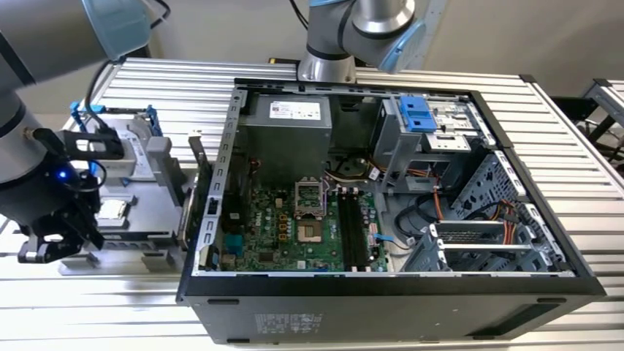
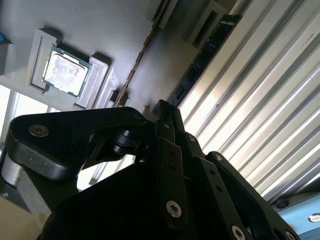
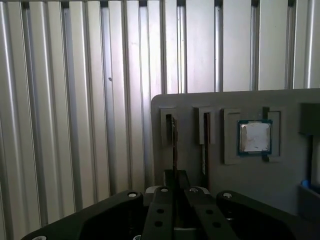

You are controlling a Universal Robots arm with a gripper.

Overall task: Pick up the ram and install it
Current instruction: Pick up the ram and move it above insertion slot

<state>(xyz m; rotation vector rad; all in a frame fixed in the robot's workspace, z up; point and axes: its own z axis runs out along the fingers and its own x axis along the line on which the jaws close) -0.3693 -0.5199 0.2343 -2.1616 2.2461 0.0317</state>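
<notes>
Dark circuit board, thin, flat and long: the ram [image 3: 174,142] is held on its long edge above the outermost slot of the grey tray [image 3: 190,102], on the side nearest the ribbed metal table [image 3: 75,110]. In the first wrist view the ram appears edge-on as a narrow brownish line. In the second wrist view its flat face shows, dark with a bluish cast, running lengthwise toward the fingertips. One end is clear of a raised grey bracket of the tray; the other end is hidden behind the gripper [image 3: 175,176]. The fingers [image 3: 169,180] are drawn together on the ram, one on each face, and the board runs straight in between them. The ram is lifted out of its slot. A second stick [image 3: 205,145] stands parallel in the neighbouring slot, and a square silver chip [image 3: 255,136] lies flat in a recess beyond it. In the exterior view the gripper is low over the tray, at the exterior view's left of the open case [image 1: 390,292]. The motherboard [image 1: 283,234] in the case carries long black slots [image 1: 353,227].
</notes>
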